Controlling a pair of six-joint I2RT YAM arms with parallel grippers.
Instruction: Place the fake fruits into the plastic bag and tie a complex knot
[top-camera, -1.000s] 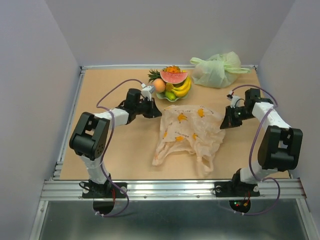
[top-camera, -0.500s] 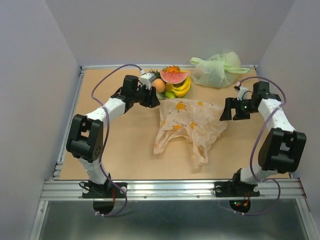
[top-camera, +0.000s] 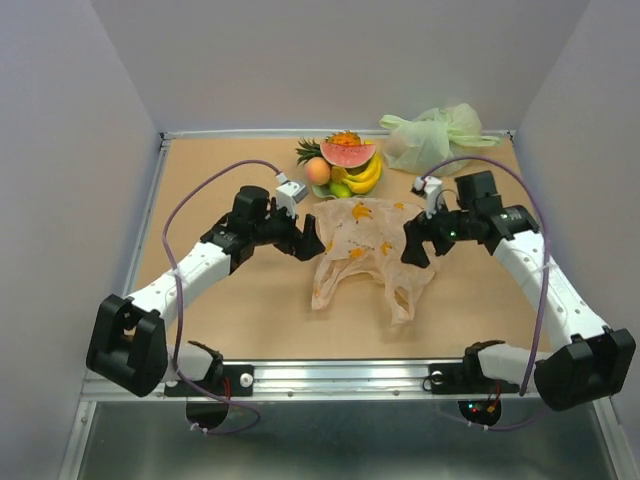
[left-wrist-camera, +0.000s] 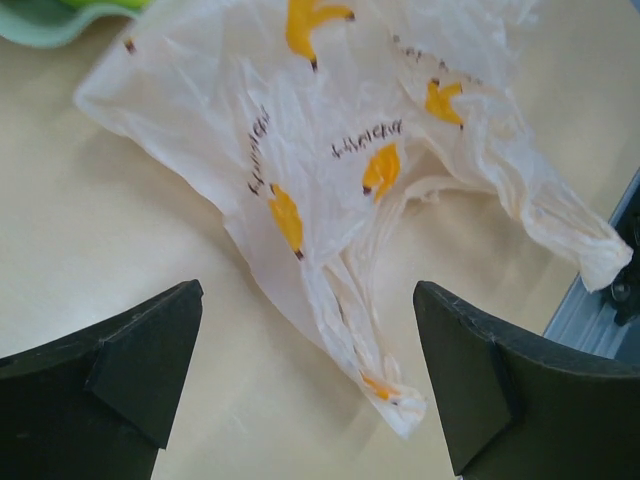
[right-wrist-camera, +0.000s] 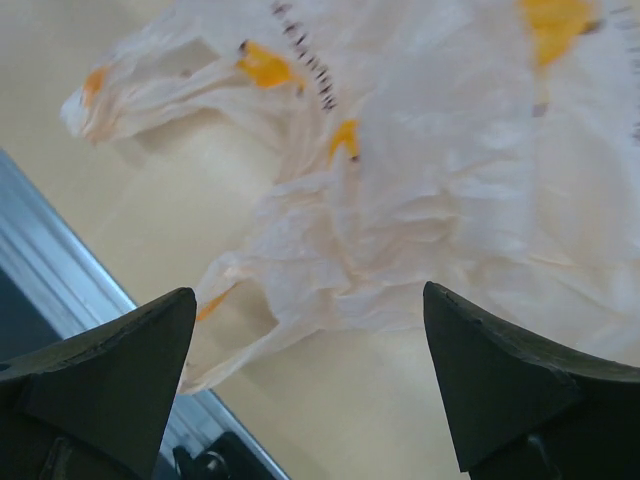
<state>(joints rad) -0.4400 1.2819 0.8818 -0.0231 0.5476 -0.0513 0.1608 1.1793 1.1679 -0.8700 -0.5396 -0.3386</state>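
Observation:
The plastic bag (top-camera: 365, 250) lies crumpled on the table's middle, whitish with orange marks, handle loops toward the near edge. My left gripper (top-camera: 305, 240) hovers at its left edge, open and empty; in the left wrist view (left-wrist-camera: 308, 370) a handle loop (left-wrist-camera: 370, 350) lies between the fingers, apart from them. My right gripper (top-camera: 413, 245) stands open at the bag's right edge; its wrist view (right-wrist-camera: 310, 370) shows the bag (right-wrist-camera: 450, 180) just ahead, untouched. The fake fruits, a watermelon slice (top-camera: 348, 153), bananas (top-camera: 365, 178) and a peach (top-camera: 318, 170), sit piled behind the bag.
The fruits rest in a pale green bowl (top-camera: 329, 190), whose rim (left-wrist-camera: 40, 20) shows in the left wrist view. A pale green knotted bag (top-camera: 435, 138) sits at the back right. The metal rail (top-camera: 350, 375) runs along the near edge.
Both grippers have gone from shut to open. Both arms swung out and back in toward the bag's sides. The bag now lies more bunched and slightly farther back.

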